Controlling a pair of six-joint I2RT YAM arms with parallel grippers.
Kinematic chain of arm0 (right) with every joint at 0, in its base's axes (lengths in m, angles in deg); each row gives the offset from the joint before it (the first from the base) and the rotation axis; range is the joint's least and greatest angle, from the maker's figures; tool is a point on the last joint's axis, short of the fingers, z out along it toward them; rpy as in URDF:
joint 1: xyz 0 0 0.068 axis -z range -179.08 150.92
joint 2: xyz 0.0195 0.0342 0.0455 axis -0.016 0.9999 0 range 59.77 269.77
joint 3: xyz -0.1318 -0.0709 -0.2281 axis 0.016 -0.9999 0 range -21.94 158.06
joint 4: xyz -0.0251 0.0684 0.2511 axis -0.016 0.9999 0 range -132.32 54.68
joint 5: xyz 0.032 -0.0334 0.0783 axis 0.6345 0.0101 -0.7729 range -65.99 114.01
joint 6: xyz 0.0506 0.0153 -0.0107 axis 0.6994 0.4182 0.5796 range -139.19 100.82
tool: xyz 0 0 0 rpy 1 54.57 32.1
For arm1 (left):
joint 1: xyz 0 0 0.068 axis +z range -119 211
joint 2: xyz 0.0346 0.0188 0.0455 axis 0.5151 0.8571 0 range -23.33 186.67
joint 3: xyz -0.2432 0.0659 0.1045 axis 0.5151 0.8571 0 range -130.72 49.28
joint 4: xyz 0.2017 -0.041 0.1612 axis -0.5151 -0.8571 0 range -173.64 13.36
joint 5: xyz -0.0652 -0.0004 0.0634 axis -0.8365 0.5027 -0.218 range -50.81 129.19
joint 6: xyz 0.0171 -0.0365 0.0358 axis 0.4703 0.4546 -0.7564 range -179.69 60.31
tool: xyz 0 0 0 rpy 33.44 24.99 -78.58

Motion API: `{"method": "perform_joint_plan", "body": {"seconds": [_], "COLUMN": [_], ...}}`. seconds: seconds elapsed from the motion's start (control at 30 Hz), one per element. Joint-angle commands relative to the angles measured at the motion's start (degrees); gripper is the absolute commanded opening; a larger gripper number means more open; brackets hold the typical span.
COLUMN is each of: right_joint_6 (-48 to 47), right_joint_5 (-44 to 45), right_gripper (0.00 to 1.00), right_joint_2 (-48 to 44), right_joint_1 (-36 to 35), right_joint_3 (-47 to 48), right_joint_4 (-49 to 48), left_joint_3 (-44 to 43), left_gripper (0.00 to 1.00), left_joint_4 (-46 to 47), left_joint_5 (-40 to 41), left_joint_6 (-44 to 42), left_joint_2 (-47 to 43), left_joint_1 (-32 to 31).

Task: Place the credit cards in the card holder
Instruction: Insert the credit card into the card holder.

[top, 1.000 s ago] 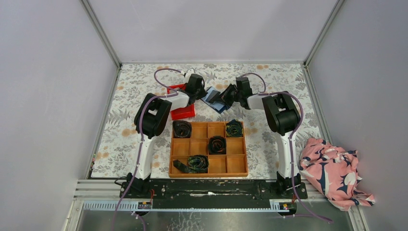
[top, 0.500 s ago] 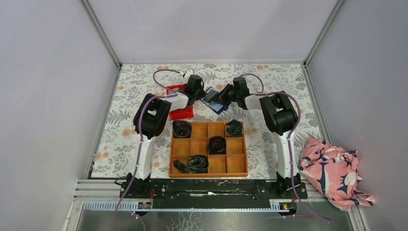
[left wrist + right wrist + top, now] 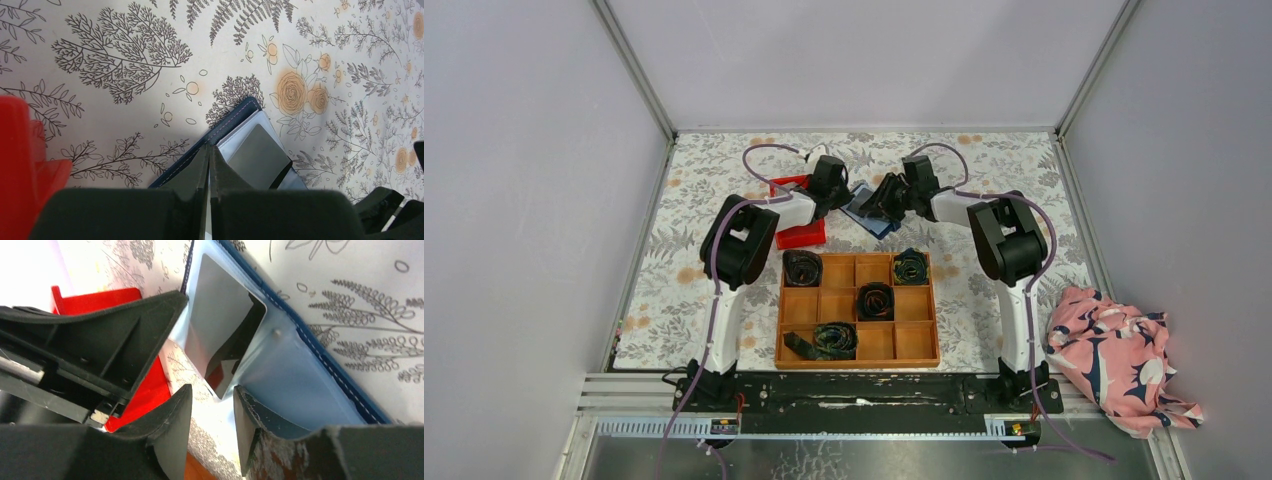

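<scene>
1. Top view: the card holder (image 3: 869, 215) lies open on the floral table (image 3: 714, 200), at 12 o'clock from the wooden tray (image 3: 876, 342). The red bin (image 3: 802, 236) sits just beside the holder at its 8 o'clock.
2. The left gripper (image 3: 208, 155) comes at the holder from 9 o'clock. Its fingers are pressed together, and the tips sit right at the holder's navy edge. We cannot tell whether that edge is pinched between them.
3. The right gripper (image 3: 212, 395) comes in from 3 o'clock. Its fingers stand apart with nothing between them, and the tips sit just short of the card's lower corner.
4. One credit card (image 3: 220, 330) sits partway in the holder's pale inner pocket (image 3: 285, 375). In the right wrist view its free end sticks out toward 7 o'clock. The face is glossy and reflects grey, so we cannot tell its colour.
5. The tray holds dark rolled bundles (image 3: 875, 300) in four of its compartments.
6. A pink patterned cloth (image 3: 1119, 360) lies well apart from the tray, at its 4 o'clock, past the table's right edge.
</scene>
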Motion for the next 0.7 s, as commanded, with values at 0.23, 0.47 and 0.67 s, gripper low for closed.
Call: {"method": "perform_joint_plan", "body": {"seconds": [0.23, 0.47, 0.67], "right_joint_6": [-13.95, -21.36, -27.37], "right_joint_5": [2.98, 7.37, 10.41], "right_gripper": [0.44, 0.27, 0.13], "right_joint_2": [-5.48, -4.82, -2.28], "right_joint_1": [-1.18, -1.65, -2.32], "right_joint_3": [4.24, 8.62, 13.62], "right_joint_4": [16.16, 22.12, 27.28], "left_joint_3": [1.13, 0.95, 0.69], "left_gripper": [0.05, 0.05, 0.05], "left_joint_4": [-6.57, -6.65, -6.72], "left_joint_5": [0.84, 0.82, 0.67], "left_joint_6": [-1.11, -1.13, -1.22], "left_joint_2": [-0.31, -0.24, 0.16], "left_joint_1": [0.19, 0.18, 0.19]}}
